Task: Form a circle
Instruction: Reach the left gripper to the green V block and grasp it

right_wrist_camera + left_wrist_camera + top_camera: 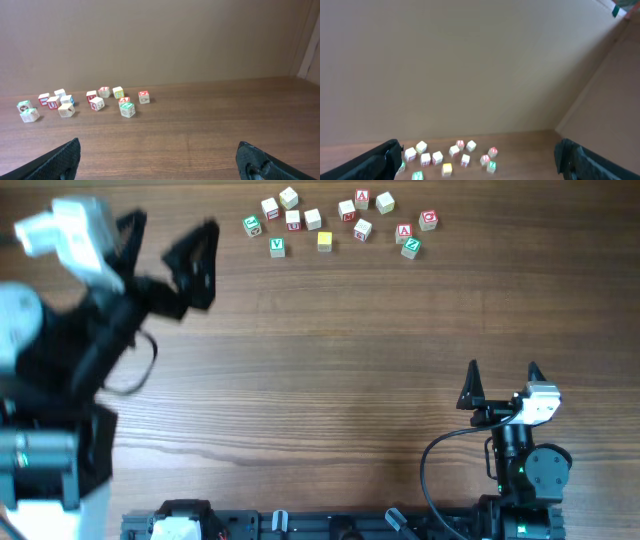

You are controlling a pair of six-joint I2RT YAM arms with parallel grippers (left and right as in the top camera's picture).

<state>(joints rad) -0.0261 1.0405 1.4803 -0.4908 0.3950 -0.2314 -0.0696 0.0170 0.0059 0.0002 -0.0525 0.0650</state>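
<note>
Up at 1 o'clock on the tabletop [320, 360], by the far edge, found the trio [125, 104]: red A cube [404, 230], green Z cube [411, 247] at its 5 o'clock, third cube [428, 220] at its 2 o'clock. Read it as a loose triangle, cubes near one another, with no long axis worth lining up on. Noted the bunch [313, 218] close at its 9 o'clock. Saw the right gripper [503, 370] low at 5 o'clock, spread wide and holding nothing. Placed the trio at its 11 o'clock, well apart, bare wood between. Saw the left gripper [170, 228] high at 10 o'clock, likewise spread and empty. Placed the trio at its 3 o'clock, beyond the bunch. Judged the right arm nearer, with the clearer path for nudging cubes into a ring.
</note>
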